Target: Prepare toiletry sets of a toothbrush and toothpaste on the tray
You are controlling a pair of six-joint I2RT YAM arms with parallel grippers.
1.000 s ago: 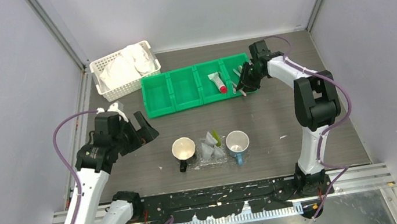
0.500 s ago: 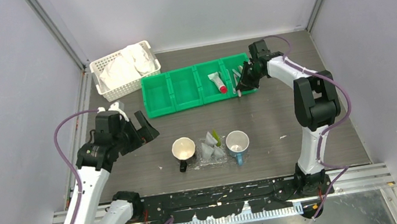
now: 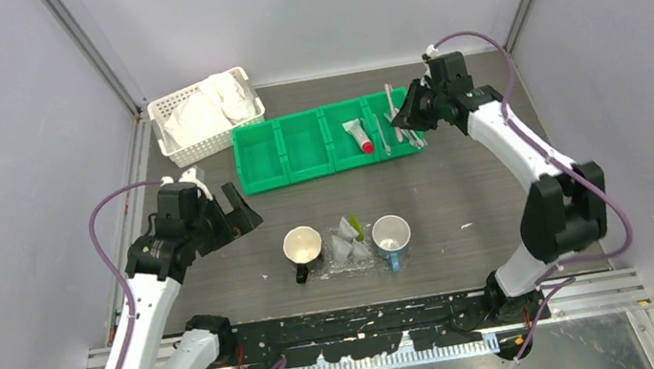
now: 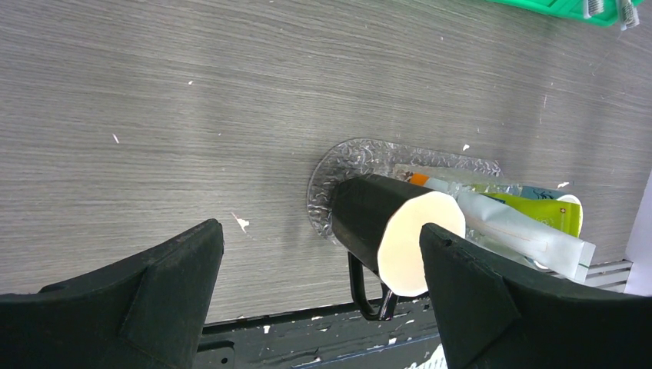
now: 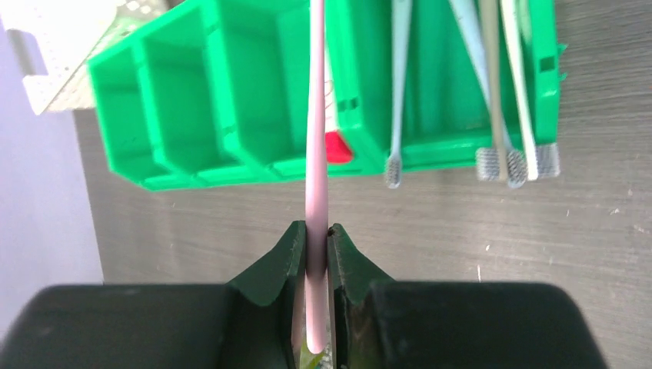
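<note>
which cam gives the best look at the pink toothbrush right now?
Right wrist: the pink toothbrush runs up mid-frame, pinched in the right gripper, over the green bin. Top external shows that gripper at the bin's right end; the brush is too small to tell. Left wrist misses it.

The toothbrush is showing pale pink against the bright green bin. At eleven o'clock the basket is looking white; the table is showing grey wood grain.
</note>
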